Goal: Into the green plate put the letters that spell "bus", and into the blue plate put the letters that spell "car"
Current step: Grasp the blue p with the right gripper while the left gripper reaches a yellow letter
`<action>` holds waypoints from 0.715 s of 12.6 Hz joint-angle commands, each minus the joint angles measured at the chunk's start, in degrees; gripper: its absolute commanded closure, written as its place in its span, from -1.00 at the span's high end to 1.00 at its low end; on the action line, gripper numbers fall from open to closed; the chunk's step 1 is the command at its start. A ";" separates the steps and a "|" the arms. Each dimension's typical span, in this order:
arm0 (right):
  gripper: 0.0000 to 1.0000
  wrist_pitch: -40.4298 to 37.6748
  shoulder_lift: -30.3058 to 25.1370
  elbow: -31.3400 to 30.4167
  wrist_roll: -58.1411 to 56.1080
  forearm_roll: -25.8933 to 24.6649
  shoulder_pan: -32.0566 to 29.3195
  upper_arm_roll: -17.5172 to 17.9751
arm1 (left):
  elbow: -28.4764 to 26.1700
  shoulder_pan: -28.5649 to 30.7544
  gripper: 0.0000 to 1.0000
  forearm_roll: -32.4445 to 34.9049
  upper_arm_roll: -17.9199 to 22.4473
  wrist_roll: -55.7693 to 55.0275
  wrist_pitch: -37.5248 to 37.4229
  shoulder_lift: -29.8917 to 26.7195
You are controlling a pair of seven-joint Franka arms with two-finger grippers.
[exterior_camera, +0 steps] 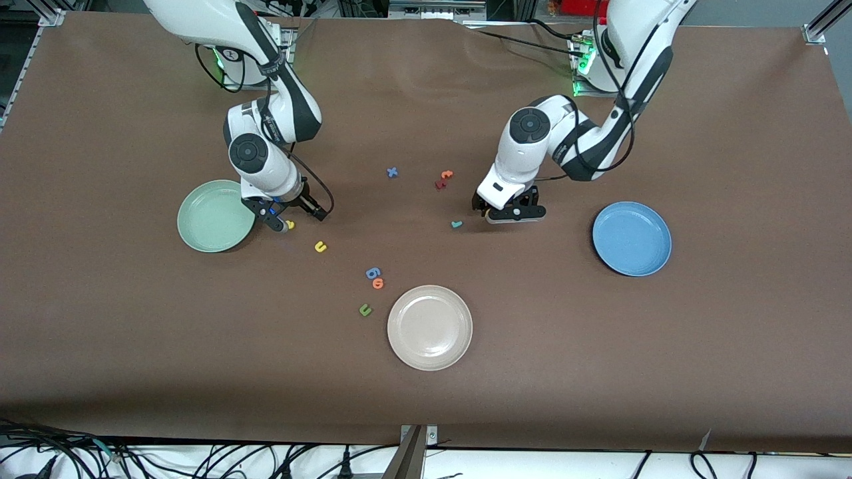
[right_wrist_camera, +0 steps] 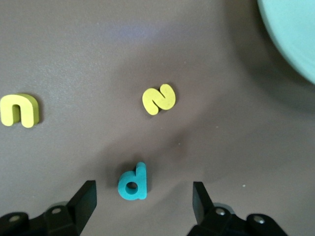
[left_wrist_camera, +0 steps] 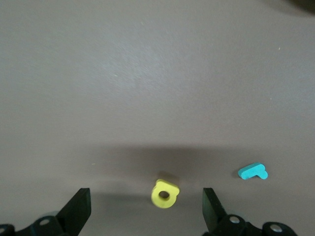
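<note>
My right gripper (exterior_camera: 296, 218) hangs low beside the green plate (exterior_camera: 213, 216), open. In the right wrist view the teal "b" (right_wrist_camera: 133, 182) lies on the table between the open fingers of the right gripper (right_wrist_camera: 142, 191), untouched. The yellow "s" (right_wrist_camera: 159, 99) and the yellow "u" (right_wrist_camera: 19, 109) lie close by, and the green plate (right_wrist_camera: 295, 34) fills a corner. My left gripper (exterior_camera: 509, 211) is low over the table's middle, open. The yellow "a" (left_wrist_camera: 165, 193) sits between the open fingers of the left gripper (left_wrist_camera: 146, 196), and the teal "r" (left_wrist_camera: 253, 171) lies just outside them. The blue plate (exterior_camera: 631, 238) holds nothing.
A beige-white plate (exterior_camera: 429, 327) stands nearer the front camera. A blue "g" (exterior_camera: 373, 273), an orange letter (exterior_camera: 378, 283) and a green "u" (exterior_camera: 365, 309) lie beside it. A blue "x" (exterior_camera: 392, 172), an orange "t" (exterior_camera: 446, 175) and a dark red letter (exterior_camera: 440, 184) lie toward the bases.
</note>
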 commanded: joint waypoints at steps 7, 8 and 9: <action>-0.22 3.20 2.12 -0.69 0.19 0.56 -0.18 0.99 | 1.47 -0.35 0.93 2.07 0.00 -1.77 1.90 4.12; -0.49 3.11 2.12 -0.69 0.01 0.56 -0.18 0.99 | 1.47 -0.96 0.93 2.07 0.00 -1.77 1.90 4.48; -0.63 3.11 2.12 -0.69 -0.34 0.56 -0.18 0.99 | 1.47 -1.23 0.90 2.07 0.08 -1.77 1.90 4.57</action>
